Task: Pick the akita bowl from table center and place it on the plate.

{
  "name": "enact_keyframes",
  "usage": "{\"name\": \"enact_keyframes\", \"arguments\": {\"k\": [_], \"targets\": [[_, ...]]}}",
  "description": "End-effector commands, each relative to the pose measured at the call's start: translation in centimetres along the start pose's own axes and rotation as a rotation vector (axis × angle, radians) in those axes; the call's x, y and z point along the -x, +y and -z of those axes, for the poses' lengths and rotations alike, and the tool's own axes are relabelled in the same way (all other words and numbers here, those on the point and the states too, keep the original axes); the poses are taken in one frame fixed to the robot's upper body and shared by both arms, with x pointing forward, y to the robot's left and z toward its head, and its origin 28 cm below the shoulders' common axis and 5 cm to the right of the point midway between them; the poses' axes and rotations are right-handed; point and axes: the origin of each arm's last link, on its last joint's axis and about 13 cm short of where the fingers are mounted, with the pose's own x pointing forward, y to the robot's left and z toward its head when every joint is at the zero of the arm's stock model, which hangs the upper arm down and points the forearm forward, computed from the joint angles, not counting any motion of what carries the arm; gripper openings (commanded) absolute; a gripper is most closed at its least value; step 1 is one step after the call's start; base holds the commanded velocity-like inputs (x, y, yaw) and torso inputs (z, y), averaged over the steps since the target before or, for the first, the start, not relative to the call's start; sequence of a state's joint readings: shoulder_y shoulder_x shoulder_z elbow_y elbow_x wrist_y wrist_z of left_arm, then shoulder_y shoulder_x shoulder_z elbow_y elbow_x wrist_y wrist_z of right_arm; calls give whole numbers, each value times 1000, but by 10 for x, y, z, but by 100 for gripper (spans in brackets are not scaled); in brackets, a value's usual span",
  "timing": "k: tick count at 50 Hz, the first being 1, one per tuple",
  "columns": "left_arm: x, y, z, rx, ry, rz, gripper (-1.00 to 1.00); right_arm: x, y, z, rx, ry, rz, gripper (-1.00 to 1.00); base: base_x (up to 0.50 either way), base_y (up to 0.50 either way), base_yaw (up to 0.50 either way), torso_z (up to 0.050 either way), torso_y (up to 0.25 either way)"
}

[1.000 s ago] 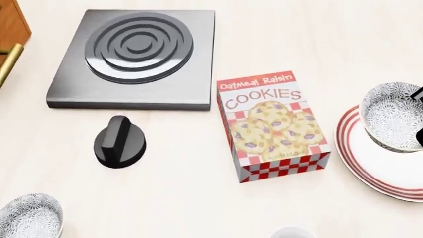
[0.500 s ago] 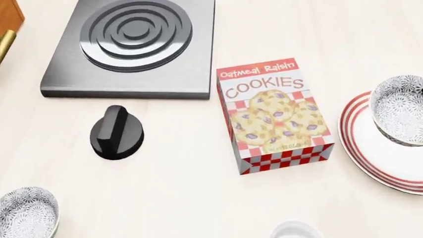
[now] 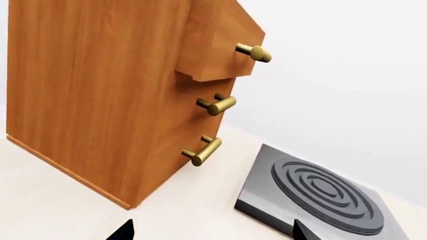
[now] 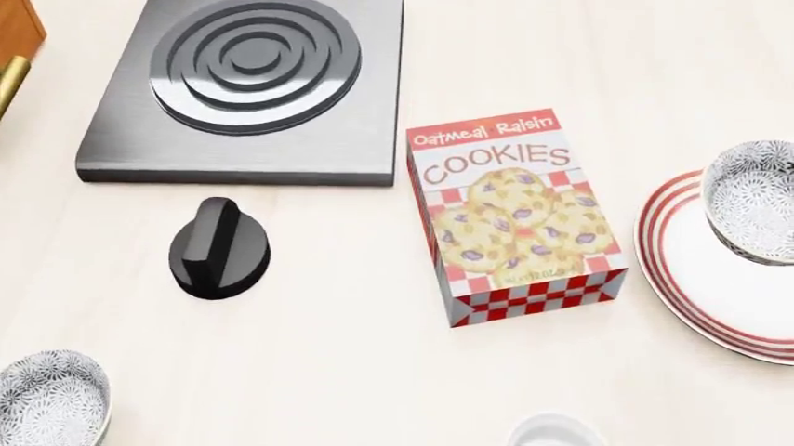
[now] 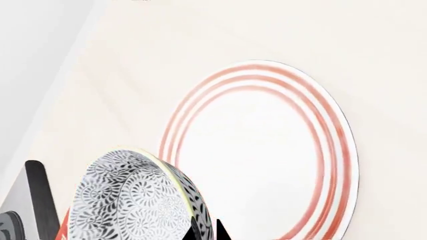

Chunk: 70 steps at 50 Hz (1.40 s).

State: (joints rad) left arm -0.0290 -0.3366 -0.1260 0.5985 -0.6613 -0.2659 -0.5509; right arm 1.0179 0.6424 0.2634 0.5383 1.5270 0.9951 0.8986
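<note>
The akita bowl (image 4: 752, 199), white with a dense grey-black floral pattern, is at the head view's right edge, over the far part of the red-ringed plate (image 4: 694, 290). In the right wrist view the bowl (image 5: 130, 200) is tilted, and my right gripper (image 5: 208, 232) is shut on its rim, one fingertip on each side of the wall. Beyond the bowl lies the plate (image 5: 267, 150); I cannot tell whether the two touch. My left gripper (image 3: 212, 234) is open and empty, off near the cabinet; only its fingertips (image 3: 123, 232) show.
A cookies box (image 4: 515, 218) lies just left of the plate. A black knob (image 4: 221, 246) and a grey burner slab (image 4: 248, 84) sit further left. A look-alike bowl (image 4: 50, 400) and a white cup (image 4: 552, 433) are at the near edge. A wooden cabinet (image 3: 107, 90) with brass handles stands by the burner (image 3: 327, 192).
The head view has shifted, so everything sits higher in the picture than a second ago. The held bowl has moved right, further over the plate. The left arm's earlier position is not shown.
</note>
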Motion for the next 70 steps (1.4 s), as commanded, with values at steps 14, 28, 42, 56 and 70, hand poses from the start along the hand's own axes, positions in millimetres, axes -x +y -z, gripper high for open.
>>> {"name": "enact_keyframes", "arguments": {"k": [14, 28, 42, 56, 70], "targets": [[6, 2, -5, 3, -16, 12, 100, -35, -11, 6, -91, -10, -9, -100, 0, 0, 0, 0, 0], [7, 0, -5, 20, -18, 26, 100, -25, -5, -3, -97, -60, -26, -100, 0, 0, 0, 0, -95], [5, 0, -6, 28, -16, 26, 100, -40, -8, -2, -126, -84, -23, -100, 0, 0, 0, 0, 0], [9, 0, -10, 30, -27, 33, 100, -60, -16, 2, -153, -82, -3, -100, 0, 0, 0, 0, 0], [12, 2, -11, 30, -28, 34, 100, -65, -16, 5, -159, -87, 2, -100, 0, 0, 0, 0, 0]]}}
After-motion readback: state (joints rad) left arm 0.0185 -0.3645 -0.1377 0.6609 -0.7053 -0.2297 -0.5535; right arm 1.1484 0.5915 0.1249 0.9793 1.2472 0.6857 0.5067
